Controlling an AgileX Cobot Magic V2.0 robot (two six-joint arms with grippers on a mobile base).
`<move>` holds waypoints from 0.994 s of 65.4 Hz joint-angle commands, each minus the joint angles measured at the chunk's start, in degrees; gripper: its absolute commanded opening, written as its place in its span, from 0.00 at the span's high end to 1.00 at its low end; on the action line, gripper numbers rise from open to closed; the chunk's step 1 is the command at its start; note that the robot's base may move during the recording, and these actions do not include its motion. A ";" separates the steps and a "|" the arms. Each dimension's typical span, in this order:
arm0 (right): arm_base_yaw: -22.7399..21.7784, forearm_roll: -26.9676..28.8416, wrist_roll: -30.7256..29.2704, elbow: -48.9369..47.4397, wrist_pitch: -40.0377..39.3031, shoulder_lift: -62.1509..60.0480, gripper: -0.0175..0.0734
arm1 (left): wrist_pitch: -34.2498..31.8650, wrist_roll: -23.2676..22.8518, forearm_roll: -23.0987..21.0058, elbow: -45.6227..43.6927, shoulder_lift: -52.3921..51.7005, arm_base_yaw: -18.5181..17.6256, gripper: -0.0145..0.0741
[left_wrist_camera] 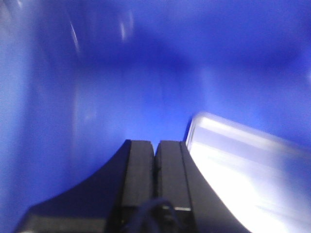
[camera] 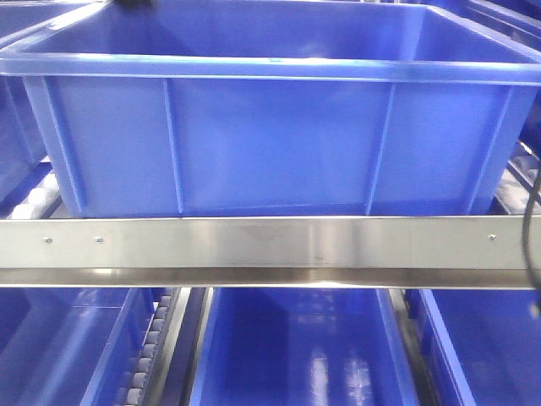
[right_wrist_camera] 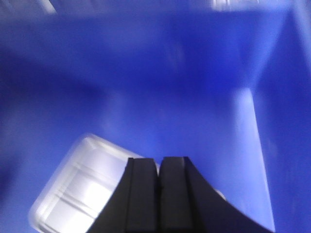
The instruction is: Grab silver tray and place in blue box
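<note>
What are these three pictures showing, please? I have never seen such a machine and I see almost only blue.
This is a two-armed robot. The front camera looks at a big blue box on a rack, behind a metal rail, with more blue boxes below. The other two cameras sit on the wrists, looking down into a blue box. The black shapes are the left claw and the right claw, both closed. The blurred shiny thing is the silver tray, inside the box. Whether either claw grips it, I cannot tell.
</note>
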 commanded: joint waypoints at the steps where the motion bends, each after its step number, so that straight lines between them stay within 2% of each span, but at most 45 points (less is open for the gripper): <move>1: -0.19 -3.82 -1.25 0.65 -6.83 -5.91 0.75 | -6.23 0.06 1.23 1.02 -6.05 0.02 0.94; 12: -0.19 -11.07 -1.47 11.64 -15.73 -13.51 0.75 | -16.54 0.06 1.23 12.47 -14.23 0.02 0.94; 21: -0.19 -12.85 -1.47 22.84 -21.11 -21.87 0.75 | -21.86 0.06 1.23 23.12 -21.32 0.02 0.94; 31: -0.19 -13.39 -1.47 35.00 -21.36 -32.95 0.75 | -25.70 0.06 1.85 35.13 -31.66 0.02 0.94; 47: -0.19 -13.78 -1.47 51.26 -21.00 -54.77 0.75 | -27.45 0.06 1.84 52.83 -51.00 0.02 0.94; 65: -0.19 -13.78 -1.42 60.67 -20.81 -74.47 0.75 | -30.58 0.06 1.84 63.83 -70.50 0.02 0.94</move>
